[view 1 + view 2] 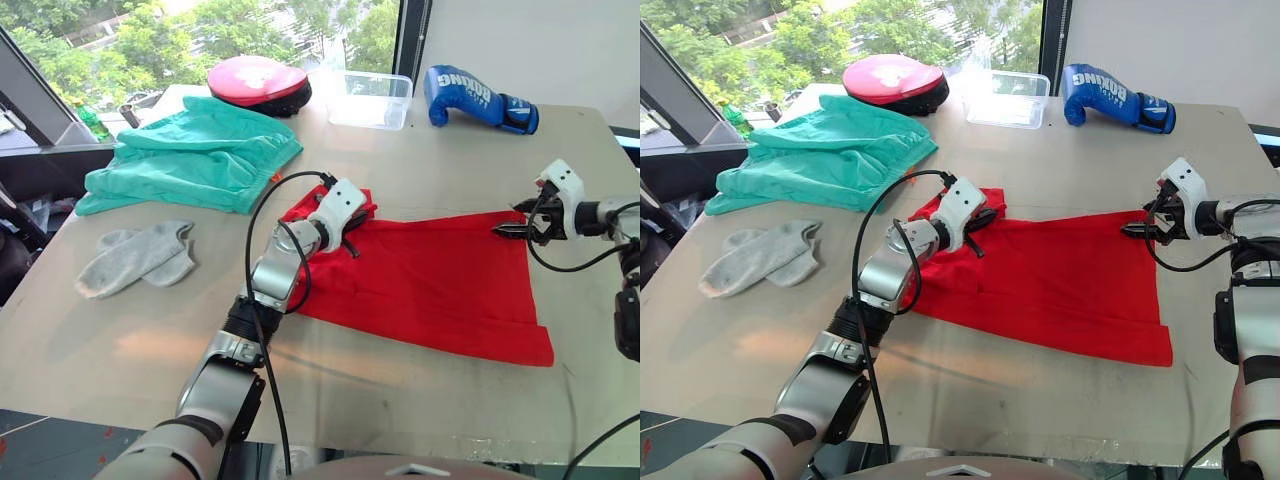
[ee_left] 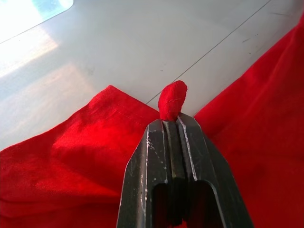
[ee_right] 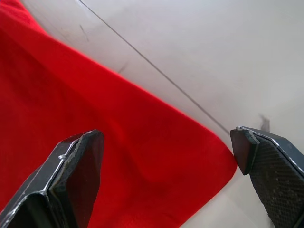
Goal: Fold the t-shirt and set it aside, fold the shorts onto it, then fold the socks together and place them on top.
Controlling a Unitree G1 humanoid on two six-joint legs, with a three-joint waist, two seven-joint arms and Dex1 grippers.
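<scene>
The red t-shirt (image 1: 430,280) lies spread on the table, its left end bunched up. My left gripper (image 1: 352,232) is shut on a pinch of that bunched end, and a nub of red cloth pokes out past the fingertips (image 2: 172,102). At the shirt's far right corner my right gripper (image 1: 505,230) stands open, its fingers (image 3: 80,161) straddling the corner of the cloth (image 3: 142,156). The teal shorts (image 1: 200,150) lie crumpled at the back left. Nearer on the left, the grey socks (image 1: 140,258) lie one across the other.
A red-pink round pad (image 1: 258,80), a clear plastic container (image 1: 368,98) and a blue boxing glove (image 1: 478,98) sit along the table's far edge. Bare tabletop (image 1: 150,350) shows in front of the socks and shirt.
</scene>
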